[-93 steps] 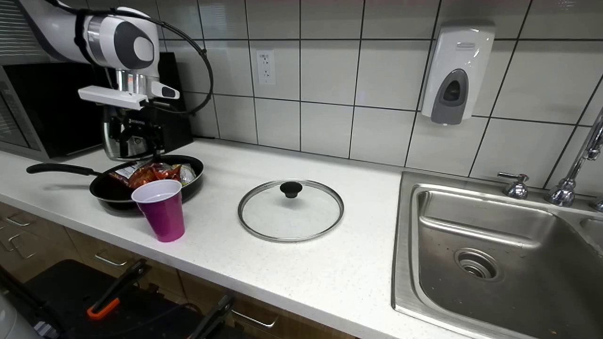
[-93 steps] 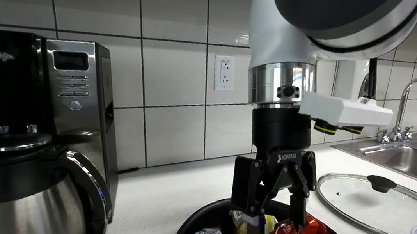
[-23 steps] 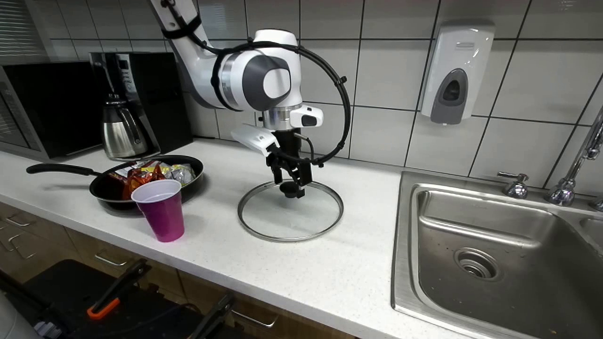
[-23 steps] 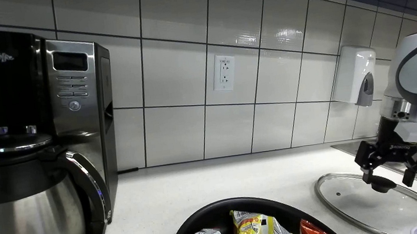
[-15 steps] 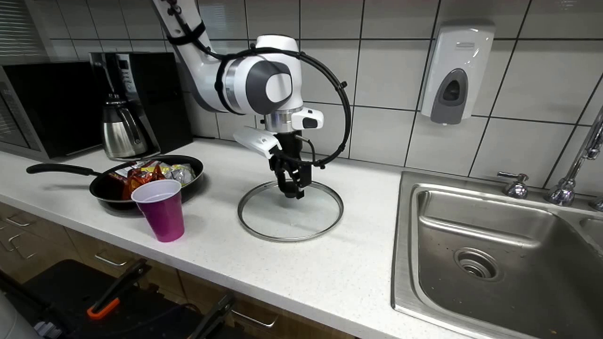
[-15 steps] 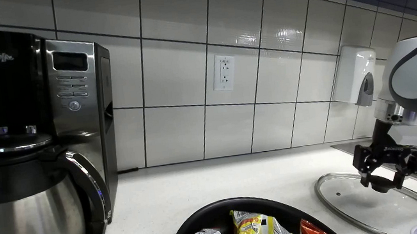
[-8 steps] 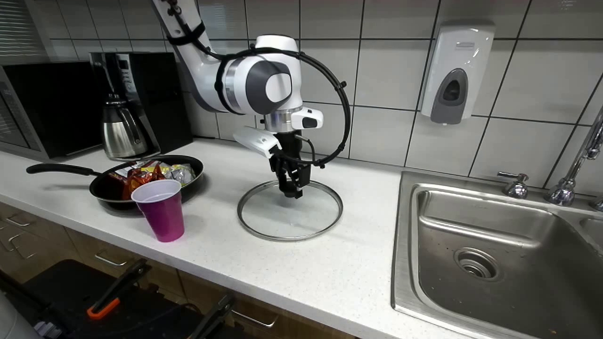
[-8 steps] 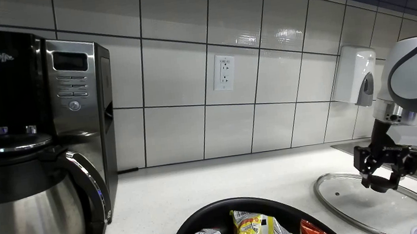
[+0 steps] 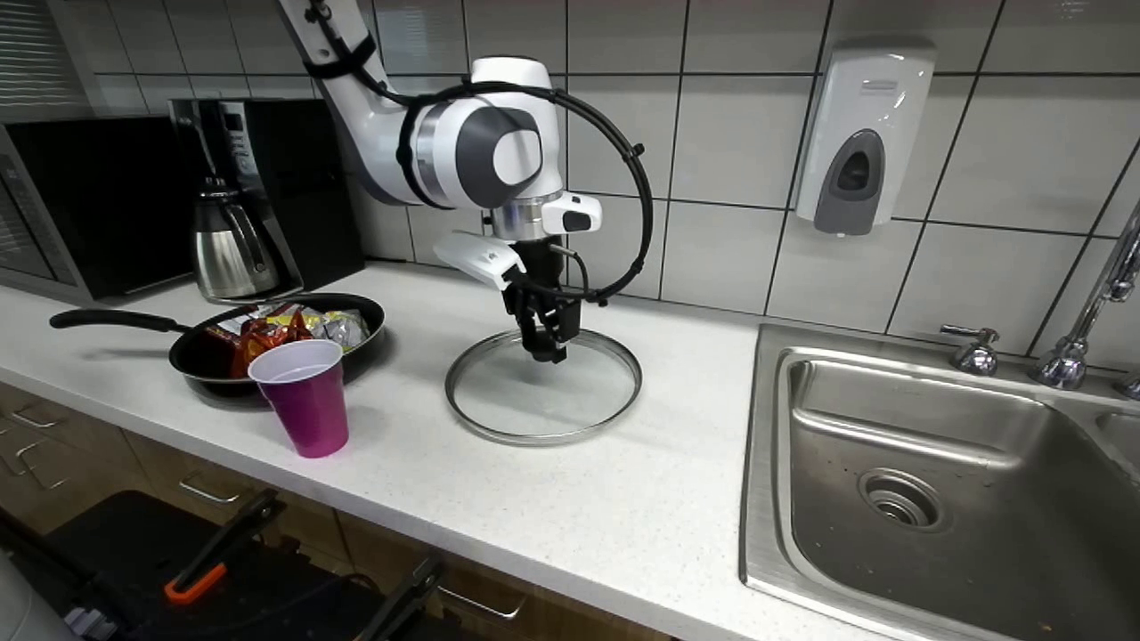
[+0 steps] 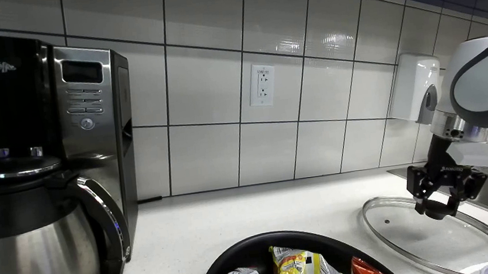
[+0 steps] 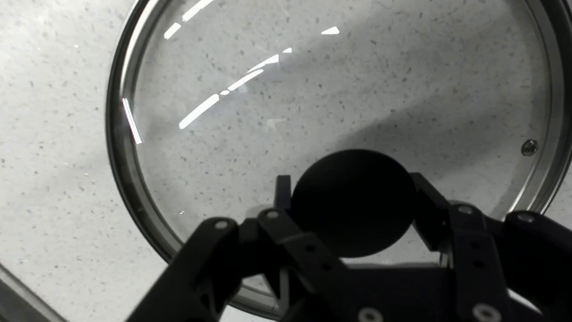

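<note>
My gripper (image 9: 545,354) is shut on the black knob (image 11: 355,203) of a round glass lid (image 9: 570,401) with a metal rim. In the wrist view, the fingers (image 11: 351,192) stand on both sides of the knob. In an exterior view, the gripper (image 10: 436,207) points down and the lid (image 10: 449,242) appears slightly raised over the white counter. A black frying pan (image 9: 209,385) stands left of the lid. It holds several snack bags, among them a red one (image 9: 263,343) and a yellow one (image 10: 294,273). A purple cup (image 9: 312,405) stands in front of the pan.
A coffee maker (image 10: 92,99) with a steel carafe (image 10: 34,271) and a microwave (image 9: 98,205) stand at the back left. A sink (image 9: 768,499) is set into the counter at the right. A soap dispenser (image 9: 877,107) hangs on the tiled wall.
The gripper has left the red bag in the pan and moved right to the lid. It has closed on the knob. In the last half second, the lid rises slightly and shifts toward the pan.
</note>
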Controlling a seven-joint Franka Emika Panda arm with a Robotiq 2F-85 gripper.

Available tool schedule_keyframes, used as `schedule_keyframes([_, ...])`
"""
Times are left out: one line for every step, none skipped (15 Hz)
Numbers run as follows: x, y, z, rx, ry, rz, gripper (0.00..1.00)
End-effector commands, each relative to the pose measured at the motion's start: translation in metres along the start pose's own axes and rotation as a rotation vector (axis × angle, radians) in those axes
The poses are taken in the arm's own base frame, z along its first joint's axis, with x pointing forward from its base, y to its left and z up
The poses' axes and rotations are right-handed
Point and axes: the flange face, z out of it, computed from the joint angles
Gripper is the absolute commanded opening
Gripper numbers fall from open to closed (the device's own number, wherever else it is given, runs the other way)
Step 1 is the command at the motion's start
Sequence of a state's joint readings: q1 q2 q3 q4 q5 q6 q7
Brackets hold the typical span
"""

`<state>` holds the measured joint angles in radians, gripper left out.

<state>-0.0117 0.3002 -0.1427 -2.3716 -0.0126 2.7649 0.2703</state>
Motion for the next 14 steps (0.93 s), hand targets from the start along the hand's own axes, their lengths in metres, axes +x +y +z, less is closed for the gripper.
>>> schedule_keyframes([0.007,-0.01,-0.032,0.011,0.05,-0.011,0.39])
schedule_keyframes([0.009,-0.013,-0.035,0.01,0.056,-0.015,0.39])
schedule_keyframes([0.01,-0.016,-0.037,0.012,0.059,-0.022,0.39])
schedule_keyframes([0.013,-0.021,-0.04,0.016,0.062,-0.031,0.39])
schedule_keyframes([0.016,-0.025,-0.043,0.018,0.068,-0.036,0.39])
schedule_keyframes([0.019,-0.03,-0.045,0.019,0.076,-0.043,0.39])
schedule_keyframes([0.021,-0.034,-0.047,0.02,0.081,-0.05,0.39])
schedule_keyframes([0.024,-0.04,-0.05,0.021,0.087,-0.06,0.39])
schedule_keyframes([0.026,-0.045,-0.053,0.022,0.093,-0.07,0.39])
schedule_keyframes([0.027,-0.052,-0.055,0.023,0.097,-0.081,0.39])
schedule_keyframes([0.028,-0.058,-0.057,0.023,0.101,-0.092,0.39])
schedule_keyframes([0.029,-0.065,-0.059,0.024,0.104,-0.104,0.39])
schedule_keyframes([0.029,-0.071,-0.061,0.023,0.107,-0.115,0.39])
schedule_keyframes([0.029,-0.079,-0.064,0.021,0.11,-0.129,0.39])
